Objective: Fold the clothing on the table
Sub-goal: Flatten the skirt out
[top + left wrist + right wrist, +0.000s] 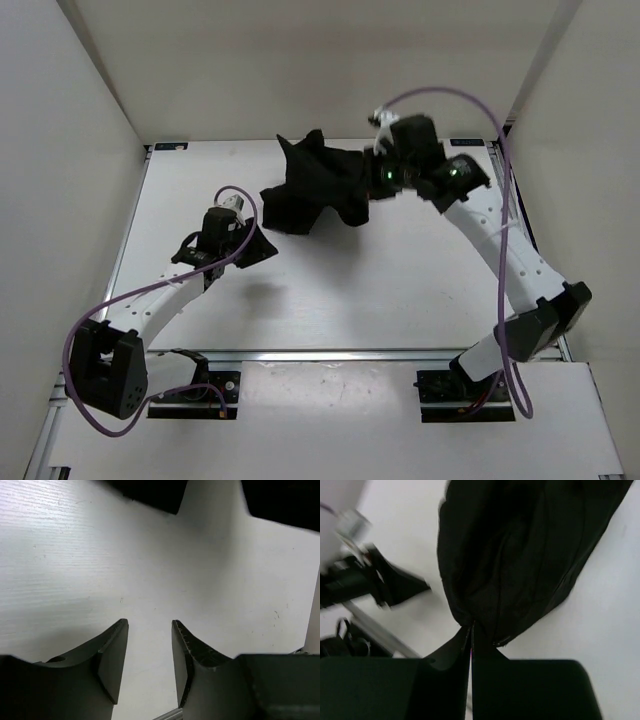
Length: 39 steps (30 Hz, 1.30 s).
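The black clothing point(318, 188) hangs bunched over the far middle of the white table point(330, 290), lifted at its right end. My right gripper point(378, 176) is shut on that end; in the right wrist view its jaws point(471, 626) pinch the edge of the clothing point(520, 555), which drapes away from them. My left gripper point(262, 247) hovers over bare table, left and nearer than the garment. In the left wrist view it point(150, 625) stands open with nothing between its fingers, and dark clothing point(150, 492) shows only at the top edge.
An aluminium rail point(330, 354) runs along the table's near edge by the arm bases. White walls close in the left, far and right sides. A purple cable point(450, 100) loops above the right arm. The left arm point(375, 580) shows blurred in the right wrist view.
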Available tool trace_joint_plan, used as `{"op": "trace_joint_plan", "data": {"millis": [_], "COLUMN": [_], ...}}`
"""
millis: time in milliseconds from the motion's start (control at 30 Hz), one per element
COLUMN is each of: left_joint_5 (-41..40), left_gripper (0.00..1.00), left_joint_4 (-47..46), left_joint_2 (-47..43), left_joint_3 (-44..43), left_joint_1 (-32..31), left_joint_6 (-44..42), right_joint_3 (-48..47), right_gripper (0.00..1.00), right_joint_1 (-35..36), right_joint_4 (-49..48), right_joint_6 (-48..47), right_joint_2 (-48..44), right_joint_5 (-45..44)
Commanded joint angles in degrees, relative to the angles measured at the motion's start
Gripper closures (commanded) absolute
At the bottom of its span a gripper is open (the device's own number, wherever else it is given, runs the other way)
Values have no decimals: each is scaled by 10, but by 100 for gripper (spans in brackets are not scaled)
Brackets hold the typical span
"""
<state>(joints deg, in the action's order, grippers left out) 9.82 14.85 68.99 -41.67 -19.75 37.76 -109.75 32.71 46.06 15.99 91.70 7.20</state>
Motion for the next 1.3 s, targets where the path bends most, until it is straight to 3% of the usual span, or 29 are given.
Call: {"op": "trace_joint_plan", "data": {"millis": [0,100,233,333,400,433,567,667,800,867,1033,1100,1267], "left_joint_5": [0,13,23,25,24,26,18,19,18,20,35,44,27], "left_gripper": [49,49,50,49,50,50,49,49,49,49,49,49,46], "left_joint_4": [-13,-25,-32,-39,-38,-36,-30,-28,-25,-27,-50,-68,-88], "left_joint_2": [-12,-16,-17,-15,-13,-12,-11,-16,-21,-20,-9,-3,89], "left_joint_3": [11,26,35,35,32,32,26,27,31,36,44,43,-53], "left_joint_1": [-5,5,1,3,2,3,6,11,14,14,14,8,-72], "left_joint_6": [6,14,23,27,28,27,21,21,21,23,35,38,-38], "right_joint_3": [218,365,384,332,290,242,14,-28,159,237,435,505,539], "right_gripper": [100,100,100,100,100,100,100,100,100,100,100,100,100], "right_joint_1": [-12,-46,-17,-8,-43,-47,51,45,-98,-142,-179,-189,-177], "right_joint_4": [68,102,92,72,89,98,72,26,-2,24,80,79,45], "right_joint_6": [54,75,-22,8,35,4,-92,-23,84,78,69,74,82], "right_joint_2": [-25,-64,-100,-91,-26,-8,59,52,-34,-62,-110,-115,-131], "right_joint_5": [-57,-57,54,28,10,43,92,31,12,-7,-105,-90,-77]}}
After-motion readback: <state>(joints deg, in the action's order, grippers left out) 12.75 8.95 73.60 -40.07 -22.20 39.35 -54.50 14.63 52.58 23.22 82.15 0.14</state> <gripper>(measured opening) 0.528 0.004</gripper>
